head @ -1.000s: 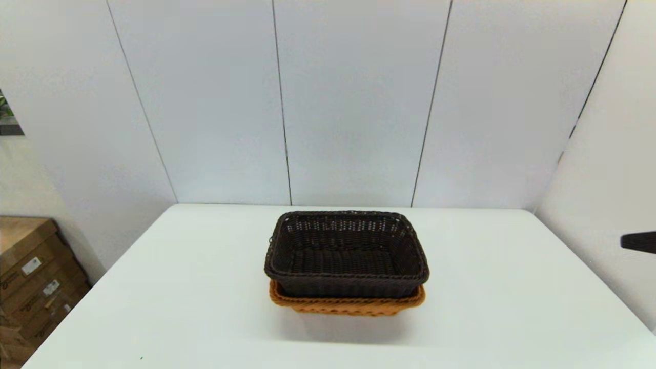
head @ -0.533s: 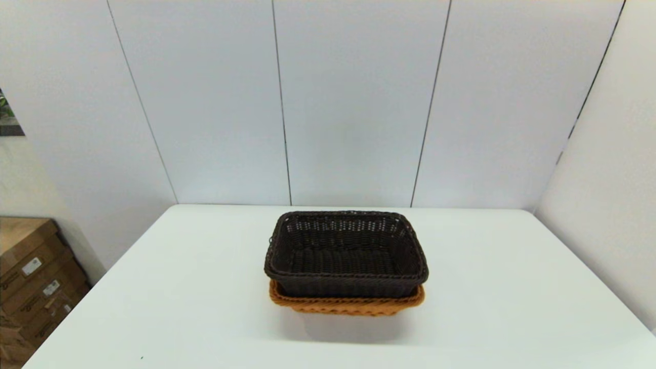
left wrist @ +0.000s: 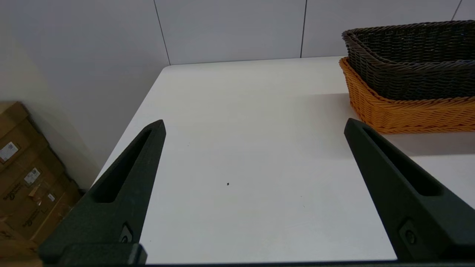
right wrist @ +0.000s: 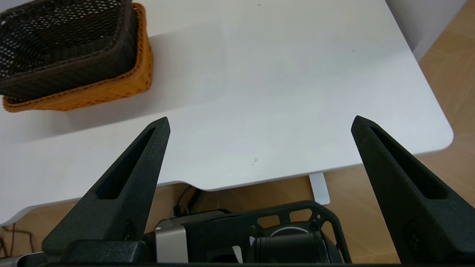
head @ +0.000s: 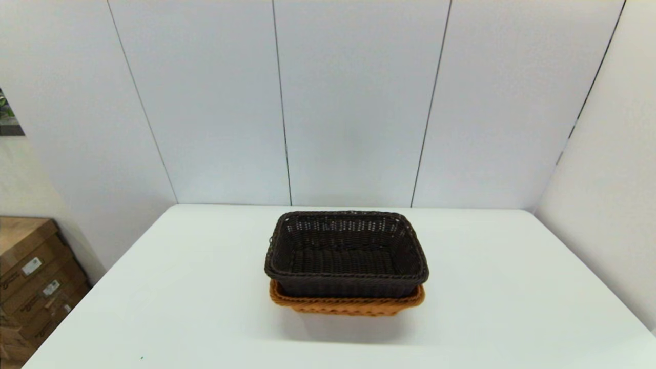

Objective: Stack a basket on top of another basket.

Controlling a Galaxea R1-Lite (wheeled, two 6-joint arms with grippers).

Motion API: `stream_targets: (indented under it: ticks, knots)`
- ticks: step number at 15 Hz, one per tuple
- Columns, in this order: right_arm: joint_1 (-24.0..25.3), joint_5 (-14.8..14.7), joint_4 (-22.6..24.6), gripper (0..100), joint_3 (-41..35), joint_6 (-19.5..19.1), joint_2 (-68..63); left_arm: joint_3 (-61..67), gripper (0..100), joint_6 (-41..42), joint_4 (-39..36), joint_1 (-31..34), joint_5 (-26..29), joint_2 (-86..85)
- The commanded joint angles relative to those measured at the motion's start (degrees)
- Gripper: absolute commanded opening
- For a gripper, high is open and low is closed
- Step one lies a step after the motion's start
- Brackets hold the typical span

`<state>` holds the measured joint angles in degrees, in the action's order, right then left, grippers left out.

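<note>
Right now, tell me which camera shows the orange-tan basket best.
The left wrist view: the orange-tan basket shows a tall stretch of woven side below the dark brown basket nested in it. The head view shows only its front rim strip; the right wrist view shows its rim and one corner.

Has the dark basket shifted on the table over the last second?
No. The dark basket sits nested in the orange basket, at the same spot relative to the table's far edge.
</note>
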<state>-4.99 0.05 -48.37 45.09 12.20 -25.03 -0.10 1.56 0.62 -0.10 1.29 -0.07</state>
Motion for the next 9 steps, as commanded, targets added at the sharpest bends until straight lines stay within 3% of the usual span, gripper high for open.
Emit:
stream_targets:
  ticks: [1, 7, 9]
  knots:
    - [-0.2, 0.21, -0.23, 100, -3.78, 0.01, 6.83, 0.01, 100, 0.02, -0.01, 0.01, 0.03, -0.01]
    - [0.59, 0.3, 0.21, 100, -5.98, 0.81, 8.77, 0.01, 100, 0.02, -0.01, 0.01, 0.03, -0.01]
    - [4.55, 0.04, 0.3, 100, -6.51, 0.72, 10.7, 0.01, 100, 0.02, -0.01, 0.01, 0.03, -0.01]
